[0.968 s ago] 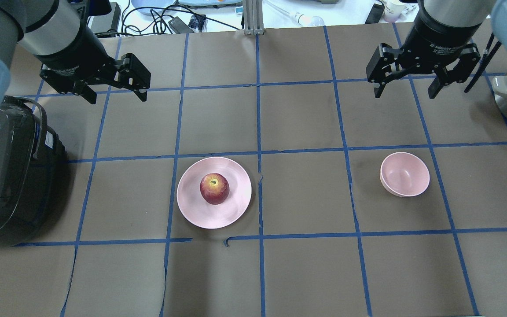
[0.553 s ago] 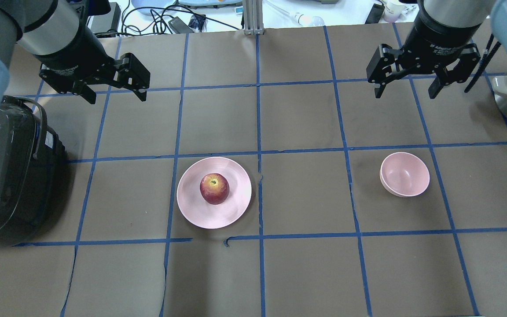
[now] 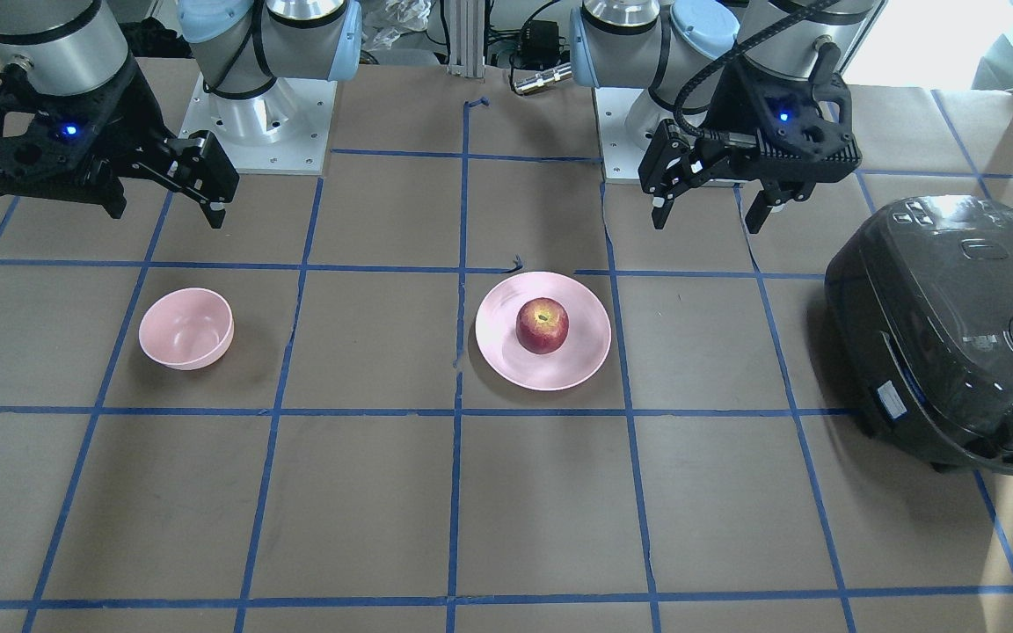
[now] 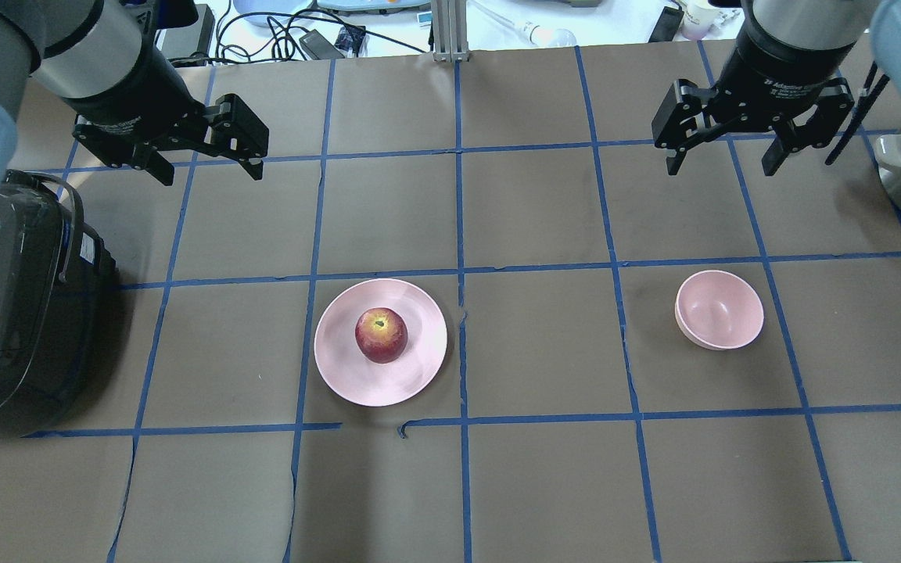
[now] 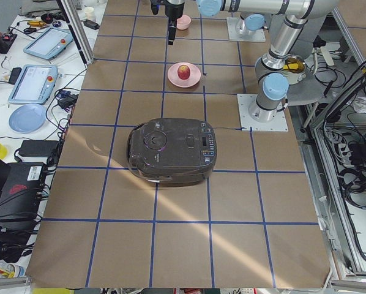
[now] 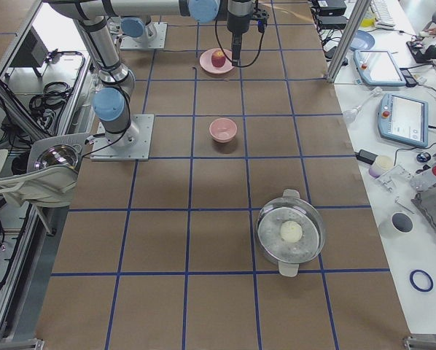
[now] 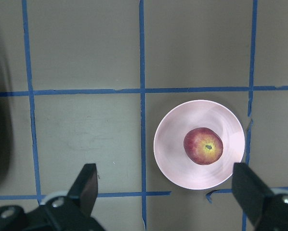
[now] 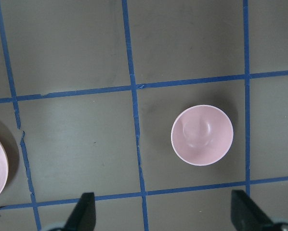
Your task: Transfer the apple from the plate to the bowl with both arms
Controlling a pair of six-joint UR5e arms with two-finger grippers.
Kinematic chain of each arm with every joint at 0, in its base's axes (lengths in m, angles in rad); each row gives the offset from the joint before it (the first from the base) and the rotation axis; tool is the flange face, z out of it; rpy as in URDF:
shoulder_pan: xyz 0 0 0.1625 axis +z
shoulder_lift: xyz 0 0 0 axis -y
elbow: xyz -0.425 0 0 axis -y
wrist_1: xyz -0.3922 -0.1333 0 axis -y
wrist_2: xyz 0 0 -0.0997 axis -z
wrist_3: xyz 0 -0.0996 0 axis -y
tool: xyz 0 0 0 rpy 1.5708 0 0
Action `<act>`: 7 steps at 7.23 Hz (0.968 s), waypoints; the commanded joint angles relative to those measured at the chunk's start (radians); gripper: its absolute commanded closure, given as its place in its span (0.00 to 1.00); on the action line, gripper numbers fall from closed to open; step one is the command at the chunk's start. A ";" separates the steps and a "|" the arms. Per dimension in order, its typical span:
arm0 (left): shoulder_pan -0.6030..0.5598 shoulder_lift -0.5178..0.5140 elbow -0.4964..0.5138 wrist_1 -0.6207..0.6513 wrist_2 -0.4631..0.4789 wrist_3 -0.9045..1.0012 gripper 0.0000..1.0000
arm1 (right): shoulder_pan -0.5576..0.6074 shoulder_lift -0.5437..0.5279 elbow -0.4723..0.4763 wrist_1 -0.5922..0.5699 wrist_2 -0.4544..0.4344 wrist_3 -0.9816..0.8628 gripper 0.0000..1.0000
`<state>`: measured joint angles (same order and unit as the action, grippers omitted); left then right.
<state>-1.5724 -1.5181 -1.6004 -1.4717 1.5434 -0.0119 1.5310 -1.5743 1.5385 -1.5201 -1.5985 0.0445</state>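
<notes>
Apple (image 4: 381,335) untouched on plate (image 4: 419,375), both grippers high and spread wide, holding nothing.

Small, dark red, yellowish patch round stem dimple, stem up, near centre of shallow pink plate. Below left gripper (image 4: 210,173) and well apart from it, offset to one side of the gap in the wrist view. Probably staged for a top-down pick. Deep pink bowl (image 4: 719,309) empty, below right gripper (image 4: 721,168). Likely waiting for a hand-over, since plate and bowl sit well apart. Black rice cooker (image 4: 12,313) near left gripper, outboard.
</notes>
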 commanded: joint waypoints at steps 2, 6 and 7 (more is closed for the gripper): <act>0.000 -0.005 0.000 -0.012 0.004 -0.005 0.00 | 0.000 0.000 0.000 0.000 -0.001 0.000 0.00; -0.107 -0.063 -0.003 -0.013 0.020 -0.117 0.00 | -0.002 0.002 0.000 0.005 -0.011 -0.003 0.00; -0.153 -0.111 -0.007 -0.003 0.039 -0.166 0.00 | -0.002 0.002 0.002 0.005 -0.009 -0.003 0.00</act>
<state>-1.6628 -1.5788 -1.6030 -1.4824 1.5618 -0.1204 1.5297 -1.5724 1.5390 -1.5168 -1.6076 0.0417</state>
